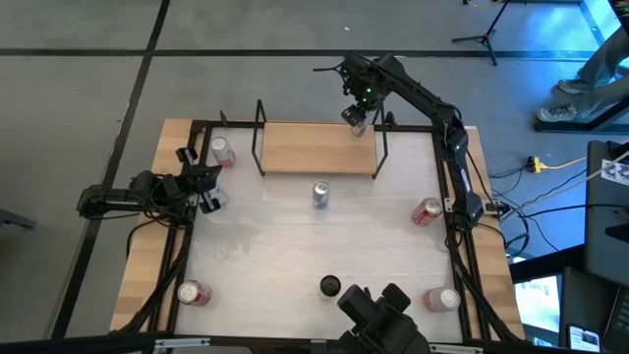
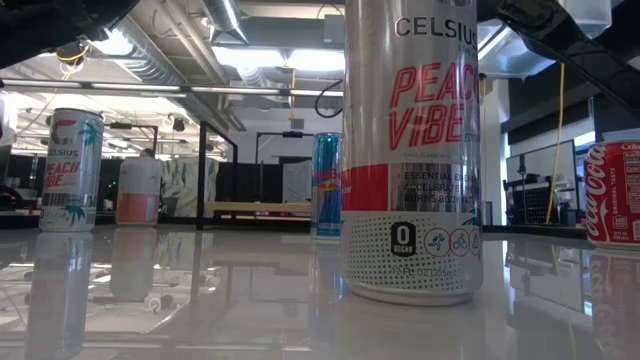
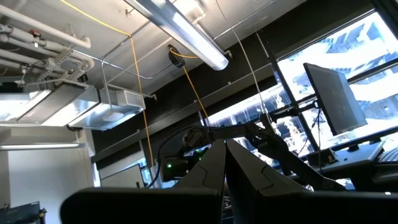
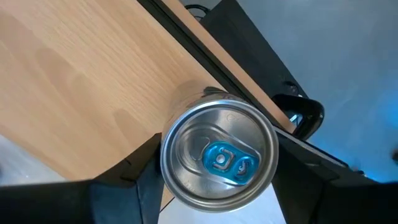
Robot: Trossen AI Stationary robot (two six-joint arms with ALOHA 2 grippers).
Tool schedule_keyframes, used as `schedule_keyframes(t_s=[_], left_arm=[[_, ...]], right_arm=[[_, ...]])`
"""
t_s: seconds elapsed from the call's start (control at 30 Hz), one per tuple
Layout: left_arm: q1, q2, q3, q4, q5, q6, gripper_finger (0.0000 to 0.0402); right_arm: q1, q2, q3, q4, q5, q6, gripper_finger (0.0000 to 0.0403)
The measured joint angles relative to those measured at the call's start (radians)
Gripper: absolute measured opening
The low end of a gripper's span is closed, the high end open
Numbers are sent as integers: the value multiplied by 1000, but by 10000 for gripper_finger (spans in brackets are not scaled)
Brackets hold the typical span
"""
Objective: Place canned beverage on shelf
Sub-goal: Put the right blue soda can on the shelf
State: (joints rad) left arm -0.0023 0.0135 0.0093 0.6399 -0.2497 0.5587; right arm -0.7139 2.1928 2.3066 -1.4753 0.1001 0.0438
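The shelf (image 1: 319, 147), a light-wood board with black wire uprights, stands at the table's far middle; it also shows in the right wrist view (image 4: 81, 81). My right gripper (image 1: 357, 118) is over the shelf's far right corner, shut on a silver can with a blue tab (image 4: 219, 155). My left gripper (image 1: 204, 189) is at the table's left edge, shut and empty, pointing up at the ceiling (image 3: 224, 168). My right gripper pinches the can between its two fingers (image 4: 134, 177), one on each side of the can's wall just under the top rim (image 4: 166, 163). The fingers come from above, pointing down. The can is upright over the board's far right edge; I cannot tell whether its base rests on the board.
Other cans stand on the table: a blue one in the middle (image 1: 320, 194), one at the far left (image 1: 223, 150), one near left (image 1: 193, 293), one near right (image 1: 442, 298). A red can (image 1: 427, 210) stands at the right. A tall Celsius can (image 2: 412, 150) stands close to the low camera.
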Motion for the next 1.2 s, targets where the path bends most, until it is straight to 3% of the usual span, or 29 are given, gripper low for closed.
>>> schedule_keyframes(t_s=[0.8,1.2], left_arm=[[0,0,0,0,0,2,7],[0,0,0,1,0,2,7]], right_arm=[[0,2,-44,29,-7,-25,228],[0,9,-50,26,-14,-45,306]])
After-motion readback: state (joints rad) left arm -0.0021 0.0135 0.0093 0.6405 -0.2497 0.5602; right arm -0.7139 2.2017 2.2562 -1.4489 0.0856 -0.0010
